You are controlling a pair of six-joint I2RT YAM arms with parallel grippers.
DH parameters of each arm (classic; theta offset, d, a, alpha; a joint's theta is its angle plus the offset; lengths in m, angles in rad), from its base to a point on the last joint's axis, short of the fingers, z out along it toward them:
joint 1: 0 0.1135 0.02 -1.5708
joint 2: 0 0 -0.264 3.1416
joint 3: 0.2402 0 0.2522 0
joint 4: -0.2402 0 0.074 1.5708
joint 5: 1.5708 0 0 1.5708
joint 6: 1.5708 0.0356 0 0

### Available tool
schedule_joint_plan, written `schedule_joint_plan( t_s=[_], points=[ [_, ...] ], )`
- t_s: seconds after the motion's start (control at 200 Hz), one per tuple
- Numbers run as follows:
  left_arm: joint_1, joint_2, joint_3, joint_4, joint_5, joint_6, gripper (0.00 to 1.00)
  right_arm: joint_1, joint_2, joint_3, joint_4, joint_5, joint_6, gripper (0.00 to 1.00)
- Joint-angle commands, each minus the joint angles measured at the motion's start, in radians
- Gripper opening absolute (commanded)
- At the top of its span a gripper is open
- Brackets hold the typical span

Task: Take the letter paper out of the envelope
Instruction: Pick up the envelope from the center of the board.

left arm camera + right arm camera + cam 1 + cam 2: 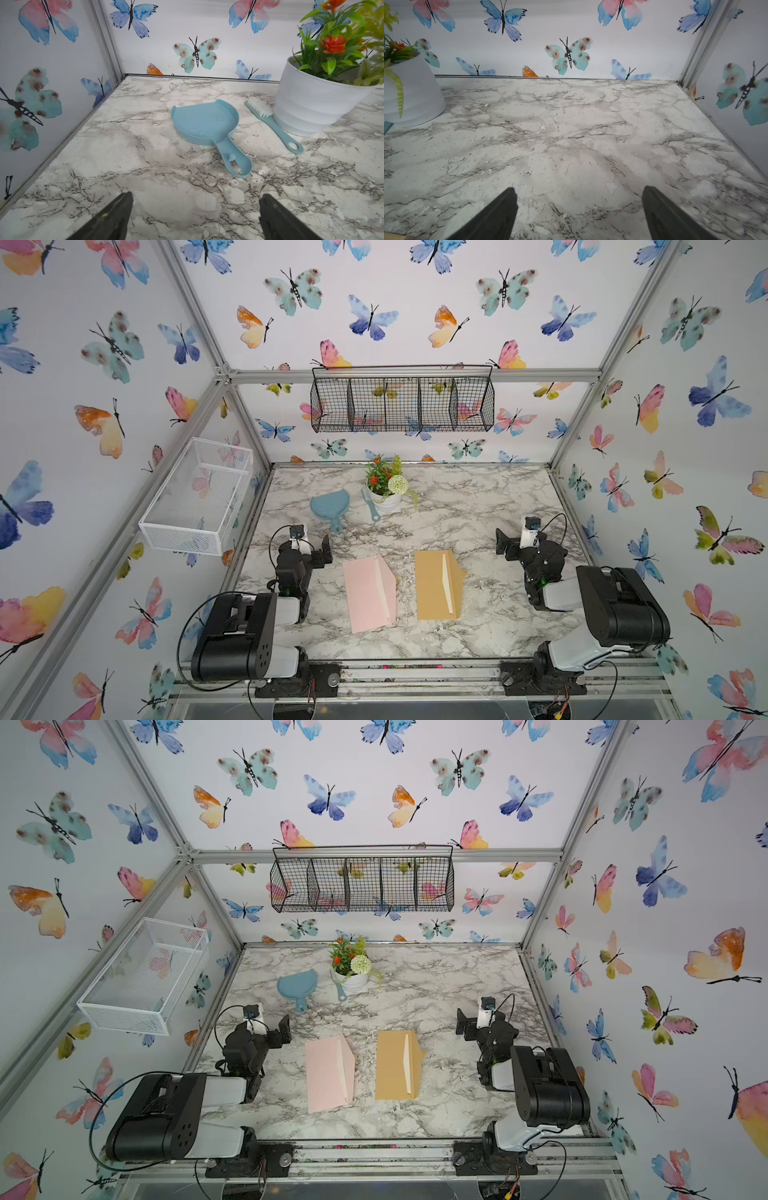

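Found on marble table (478, 506): blue dustpan (330, 505) at 11 o'clock, flat, handle toward 6 o'clock; blue brush (371, 506) at its 3 o'clock, just beside white plant pot (388, 502). Mounted: black wire basket (403, 404) at 12 o'clock, white mesh basket (183, 537) at 9 o'clock.

Marble-patterned table (457, 510): the surface is scuffed, with small white flecks, plain in both my wrist views. Near my front edge two items lie flat, side by side and apart: a pink envelope (365, 593) to my left and a brown envelope (432, 585) to my right, each with its flap open. Toward the back wall, left of centre, lies a blue dustpan (330, 505), handle pointing toward me. Just beside it lies a blue brush (370, 504) with white bristles, close against a white flower pot (388, 504), which stands upright. I cannot tell whether brush and pot touch.
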Motion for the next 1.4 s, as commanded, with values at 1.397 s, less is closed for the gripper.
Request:
schedule_joint_plan(
  t_s=[1.397],
  points=[
    [-0.299,-0.399,0.187,-0.575,-0.19,-0.21,0.99,0.059,-0.563,-0.074,-0.274,0.04,0.16,0.97]
  ],
)
